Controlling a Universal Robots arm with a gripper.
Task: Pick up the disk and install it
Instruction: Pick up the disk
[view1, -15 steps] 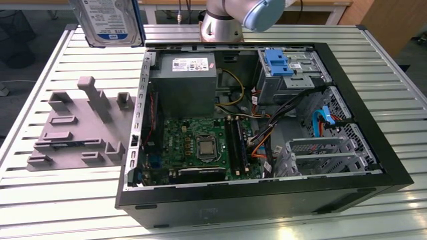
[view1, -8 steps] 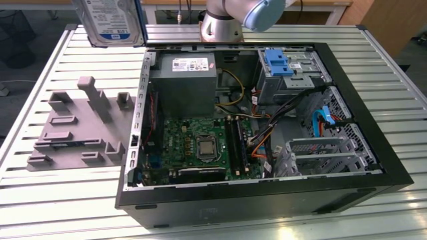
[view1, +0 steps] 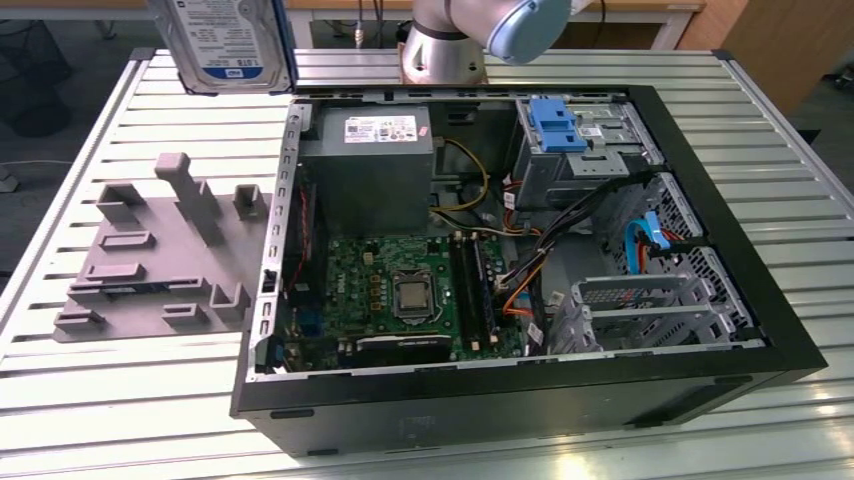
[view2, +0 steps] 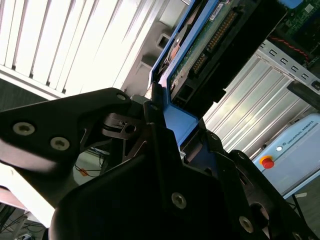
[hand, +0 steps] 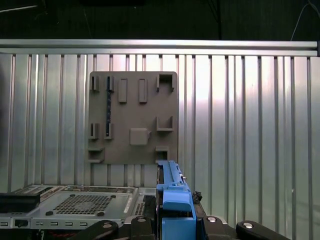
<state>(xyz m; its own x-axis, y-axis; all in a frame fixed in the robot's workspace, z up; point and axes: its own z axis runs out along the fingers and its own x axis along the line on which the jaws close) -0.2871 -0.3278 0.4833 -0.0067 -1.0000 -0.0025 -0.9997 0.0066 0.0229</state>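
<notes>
While the tool grips the disk, the slatted metal table gleams

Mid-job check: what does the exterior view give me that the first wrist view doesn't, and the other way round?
Exterior view: a look inside the open computer case, with the motherboard, the grey power supply and a bare blue bracket in the drive bay. It also shows the label face of the disk, which is raised off the table.
First wrist view: the gripper shut on the disk's blue rail, seen edge-on.
Both: the disk, the grey fixture plate and the slatted table.
</notes>
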